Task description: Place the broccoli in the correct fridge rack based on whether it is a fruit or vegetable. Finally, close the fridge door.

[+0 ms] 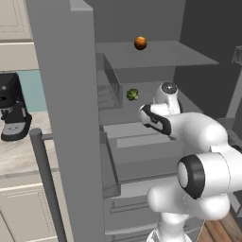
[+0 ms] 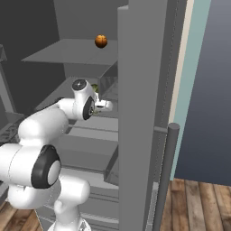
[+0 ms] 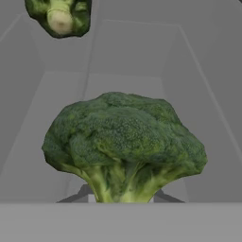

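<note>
The broccoli (image 3: 124, 142) looms large in the hand view, dark green and bumpy, with its pale stem pointing down into my gripper (image 3: 122, 194). The gripper's fingertips (image 3: 84, 193) press on the stem from both sides, so it is shut on it. From the left base view the broccoli (image 1: 132, 94) is hidden behind my wrist (image 1: 168, 90). The right base view shows only a sliver of the broccoli (image 2: 94, 86) behind the wrist. A small round orange fruit (image 1: 140, 43) sits on the upper rack (image 1: 165, 56).
A second green piece with a pale stub (image 3: 59, 16) lies deeper inside the fridge. The open fridge door (image 1: 66, 118) stands close on the left with its bar handle (image 1: 45, 179). A black coffee machine (image 1: 12, 113) sits on the counter. A clear-walled bin (image 1: 108, 87) borders the rack.
</note>
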Controlling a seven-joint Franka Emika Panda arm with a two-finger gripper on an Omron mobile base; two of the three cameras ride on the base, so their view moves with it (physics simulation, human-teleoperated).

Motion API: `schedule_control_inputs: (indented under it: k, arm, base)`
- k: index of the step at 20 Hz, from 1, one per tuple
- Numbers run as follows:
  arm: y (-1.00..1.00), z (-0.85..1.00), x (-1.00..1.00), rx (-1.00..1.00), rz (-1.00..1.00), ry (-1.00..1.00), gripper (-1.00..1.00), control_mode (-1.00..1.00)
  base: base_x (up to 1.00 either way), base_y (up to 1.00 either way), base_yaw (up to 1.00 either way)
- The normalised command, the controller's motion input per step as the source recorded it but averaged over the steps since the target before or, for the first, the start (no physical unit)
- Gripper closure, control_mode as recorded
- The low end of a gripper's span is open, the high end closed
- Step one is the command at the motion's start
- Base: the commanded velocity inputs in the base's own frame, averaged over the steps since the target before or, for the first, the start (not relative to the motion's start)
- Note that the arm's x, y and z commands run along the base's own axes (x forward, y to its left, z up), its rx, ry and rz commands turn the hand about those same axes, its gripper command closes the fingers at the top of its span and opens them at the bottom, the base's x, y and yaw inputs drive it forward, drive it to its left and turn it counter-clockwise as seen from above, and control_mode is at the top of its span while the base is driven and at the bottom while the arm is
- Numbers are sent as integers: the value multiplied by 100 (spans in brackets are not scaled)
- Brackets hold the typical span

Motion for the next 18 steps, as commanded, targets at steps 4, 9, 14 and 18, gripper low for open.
schedule_control_inputs:
  k: [4, 9, 14, 18]
  arm:
    - [-3, -20, 56, 0, 0, 0, 100, -100]
    - [-1, -15, 53, 0, 0, 0, 100, -100]
    - [-2, -30, 50, 0, 0, -2, 100, -100]
    - [-1, -42, 38, 0, 0, -3, -100, -100]
  base:
    - [0, 0, 0]
    - [0, 0, 0]
    - [0, 0, 0]
    - [0, 0, 0]
